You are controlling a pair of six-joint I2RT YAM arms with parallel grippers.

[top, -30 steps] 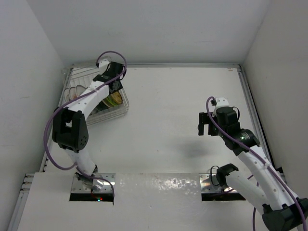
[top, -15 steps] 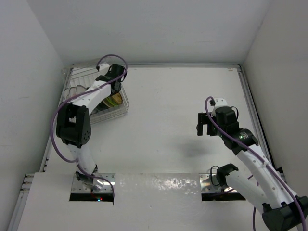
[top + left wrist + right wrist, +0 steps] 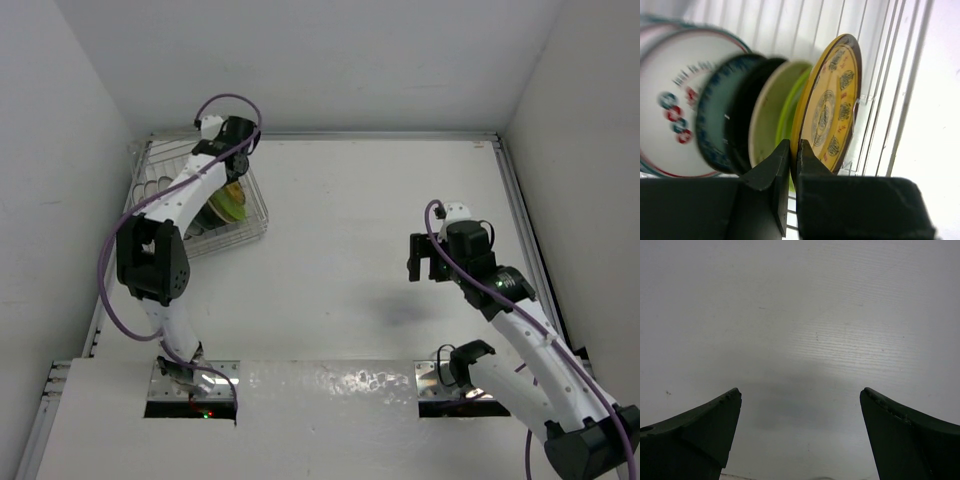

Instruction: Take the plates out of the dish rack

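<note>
**Top view, left part.** The dish rack [image 3: 256, 222] stands on the surface [image 3: 350, 210] in the far left corner. The left tool [image 3: 236, 176] reaches down into it from above.

**Left wrist view.** The plates [image 3: 740, 115] stand on edge in a row inside the rack, all ahead of the tool.
- Farthest to the tool's left is a white plate [image 3: 670, 95] with red and blue marks, blurred.
- Next come a teal-patterned plate [image 3: 712, 120], a black plate, a pale yellow-green plate and a lime green plate [image 3: 771, 115]. Each overlaps the one before.
- The yellow-brown plate [image 3: 832, 107], printed with round emblems, ends the row on the tool's right side.

The left tool [image 3: 793, 146] is clamped on this last plate. Its two fingers are drawn nearly together with the plate's lower rim between them, one finger [image 3: 772, 172] on the lime green side and the other on the printed face. White wires of the rack run beyond and to the right of the tool.

**Top view, right part.** The right tool [image 3: 424, 268] hangs above the bare surface, well apart from the rack.

**Right wrist view.** The right tool's fingers [image 3: 695, 432] are spread wide apart, and only the surface [image 3: 800, 315] shows between them.
</note>
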